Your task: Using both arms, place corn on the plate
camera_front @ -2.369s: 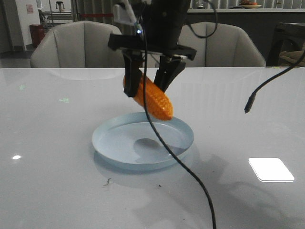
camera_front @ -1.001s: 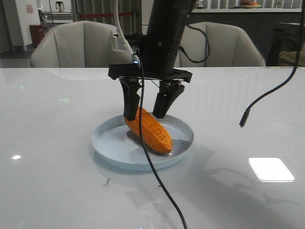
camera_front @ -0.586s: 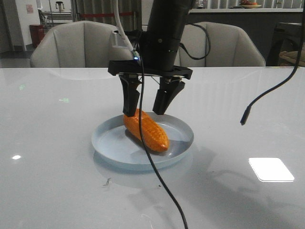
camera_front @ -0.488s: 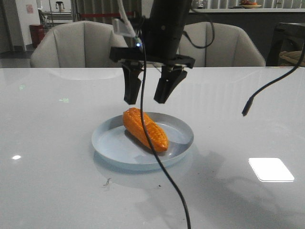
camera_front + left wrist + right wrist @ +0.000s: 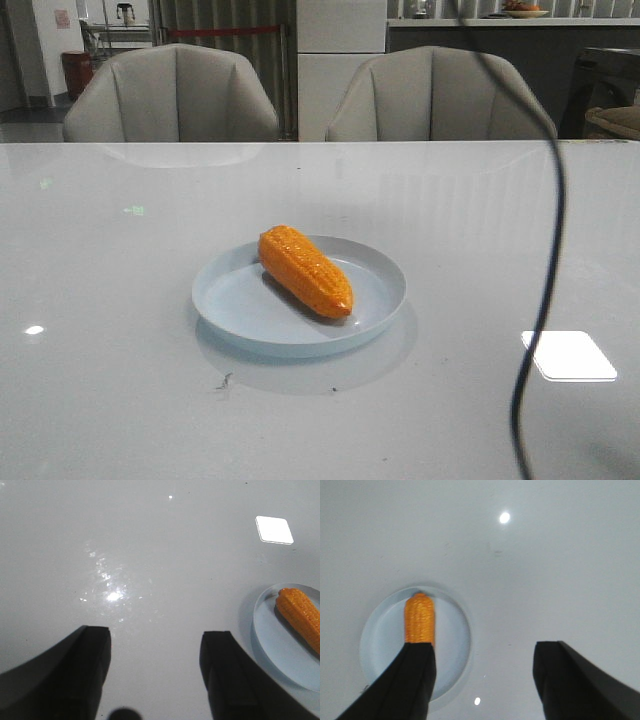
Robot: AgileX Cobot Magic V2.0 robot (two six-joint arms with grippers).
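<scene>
Item: orange toy corn cob with bumpy kernel rows [image 5: 305,270]. It is laid on its side inside the plate, at the centre of the front view, thick end toward the upper left, tapered tip toward the lower right. No gripper is touching it.

Item: round, shallow, pale blue plastic plate with low raised rim [image 5: 232,312]. It is set flat on the table and is wider than the cob is long.

Item: glossy white table [image 5: 110,400]. A white rectangular patch is seen at the lower right of the front view.

Item: left gripper, black [image 5: 155,670]. It is shown only in the left wrist view, jaws spread wide and empty above bare table; plate and cob are cut by the right edge of that frame.

Item: right gripper, black [image 5: 482,680]. It is shown only in the right wrist view, jaws spread wide and empty, high over the plate; one finger [image 5: 410,680] overlaps the cob.

Item: black cable [image 5: 545,250], hung down the right of the front view.

Item: two grey chairs [image 5: 170,95], placed behind the table.
</scene>
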